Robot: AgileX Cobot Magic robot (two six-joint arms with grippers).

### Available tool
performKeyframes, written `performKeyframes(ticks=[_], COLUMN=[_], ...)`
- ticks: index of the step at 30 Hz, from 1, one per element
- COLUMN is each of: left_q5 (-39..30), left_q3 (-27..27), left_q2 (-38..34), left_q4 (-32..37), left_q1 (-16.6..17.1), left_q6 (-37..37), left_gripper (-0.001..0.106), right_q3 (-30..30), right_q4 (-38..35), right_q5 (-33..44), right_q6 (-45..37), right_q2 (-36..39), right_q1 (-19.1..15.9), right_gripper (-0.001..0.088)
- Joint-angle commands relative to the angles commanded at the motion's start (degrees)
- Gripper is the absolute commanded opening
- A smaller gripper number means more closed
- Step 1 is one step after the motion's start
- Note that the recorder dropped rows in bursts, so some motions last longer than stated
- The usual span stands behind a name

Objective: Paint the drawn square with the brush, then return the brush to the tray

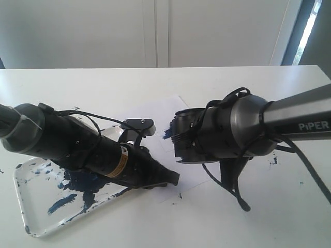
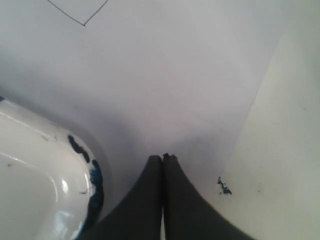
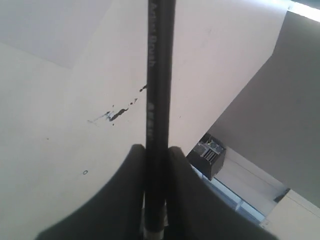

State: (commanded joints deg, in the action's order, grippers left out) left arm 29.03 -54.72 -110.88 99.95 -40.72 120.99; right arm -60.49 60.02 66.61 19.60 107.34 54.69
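Brush [image 3: 159, 95]: sitting pinched between the fingers [image 3: 125, 195] of the right gripper [image 3: 156, 150], both jaws pressing against the black shaft. Running straight out ahead of those fingertips, carrying pale lettering along its length, and leaving the right wrist view before reaching its tip, so not telling whether the bristles are touching anything. Passing just beside a few dark specks [image 3: 117, 114] on the pale surface below. Not being distinguishable in the exterior view among the black parts and cables of the right arm [image 1: 227, 126], with only a blue smear [image 1: 166, 132] peeking out on the paper [image 1: 155, 111] right at that arm's front end. Left gripper [image 2: 163, 159]: keeping its fingers pressed together, gripping nothing, pointing low across the paper. Square [image 2: 80, 9]: showing just one thin-lined corner, bare of paint there, lying well ahead of the left fingertips. Tray [image 2: 30, 165]: lying just beside the left gripper and slightly behind its tips, wearing blue along the rounded rim, and in the exterior view stretching beneath the left arm with large blue blotches inside. Table [image 2: 290, 150]: lying bare on the left gripper's other side, bearing a small blue speck [image 2: 223, 186] near the fingers.
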Motion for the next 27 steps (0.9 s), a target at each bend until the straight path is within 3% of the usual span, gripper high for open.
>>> performKeyframes(ticks=[9,20,27], left_q5=[-0.1,-0.1,-0.1], left_q3=[0.0,0.0,0.0], left_q2=[0.0,0.0,0.0], left_q4=[0.0,0.0,0.0], left_q1=[0.0,0.0,0.0], left_q6=[0.0,0.0,0.0], left_gripper=[0.0,0.0,0.0], right_q3=[0.0,0.0,0.0], right_q4=[-1.7,-3.8,-3.9], right_q5=[0.7,1.6,3.4], right_q6=[-1.6,-1.7,-1.7], right_q2=[0.0,0.0,-0.8], right_q1=[0.9,6.4,6.4], right_gripper=[0.0,0.0,0.0])
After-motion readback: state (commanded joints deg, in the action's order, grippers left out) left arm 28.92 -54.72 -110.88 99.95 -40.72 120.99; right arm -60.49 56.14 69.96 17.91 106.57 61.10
